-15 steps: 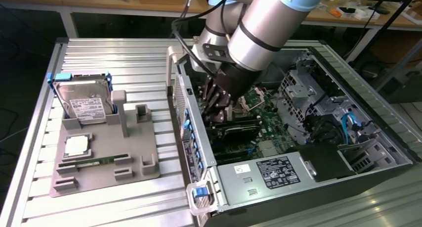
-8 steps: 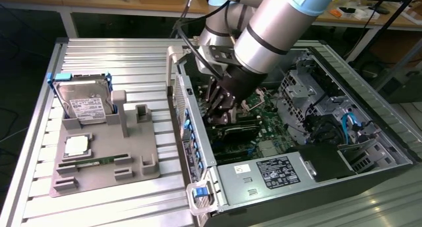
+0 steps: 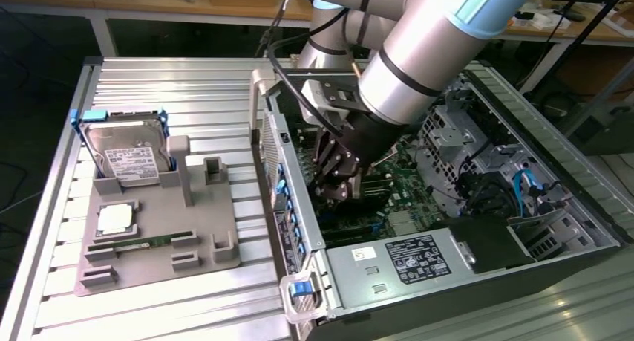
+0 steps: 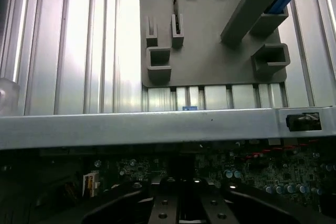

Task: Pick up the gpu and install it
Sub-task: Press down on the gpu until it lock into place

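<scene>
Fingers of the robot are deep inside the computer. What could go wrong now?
1. The fingers look shut on a thin dark card, probably the gpu, just above the motherboard. If the card is tilted or misses its slot, pushing could bend it or scrape the tiny parts.
2. The arm is close to the case wall. A sideways slip might bump it.
</scene>
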`<state>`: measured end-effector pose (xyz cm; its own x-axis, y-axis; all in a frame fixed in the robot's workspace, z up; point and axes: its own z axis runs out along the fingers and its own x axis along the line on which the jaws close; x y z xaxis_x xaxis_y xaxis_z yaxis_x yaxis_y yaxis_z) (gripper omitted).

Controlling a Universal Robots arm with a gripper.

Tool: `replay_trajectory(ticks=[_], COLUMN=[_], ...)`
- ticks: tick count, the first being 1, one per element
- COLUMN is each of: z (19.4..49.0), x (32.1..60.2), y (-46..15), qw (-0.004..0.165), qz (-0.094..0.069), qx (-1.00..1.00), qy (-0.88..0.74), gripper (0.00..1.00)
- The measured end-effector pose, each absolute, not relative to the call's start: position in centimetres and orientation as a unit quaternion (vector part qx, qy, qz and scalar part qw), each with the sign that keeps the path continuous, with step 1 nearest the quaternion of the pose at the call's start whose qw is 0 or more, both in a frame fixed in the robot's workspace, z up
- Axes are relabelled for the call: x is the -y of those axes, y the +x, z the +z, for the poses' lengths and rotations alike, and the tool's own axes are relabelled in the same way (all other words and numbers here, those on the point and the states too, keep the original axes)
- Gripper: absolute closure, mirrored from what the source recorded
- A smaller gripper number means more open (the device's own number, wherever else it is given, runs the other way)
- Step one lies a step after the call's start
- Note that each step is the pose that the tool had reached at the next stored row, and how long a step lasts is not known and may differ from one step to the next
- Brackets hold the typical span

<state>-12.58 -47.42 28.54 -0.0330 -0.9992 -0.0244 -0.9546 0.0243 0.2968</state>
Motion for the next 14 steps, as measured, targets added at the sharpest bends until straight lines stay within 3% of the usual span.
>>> replay_trajectory(ticks=[14], z=[28.54], x=[47.01], y=[-13.07], qw=[0.098], qz=[-0.114], qx=[0.709], qy=[0.689], gripper=[0.89])
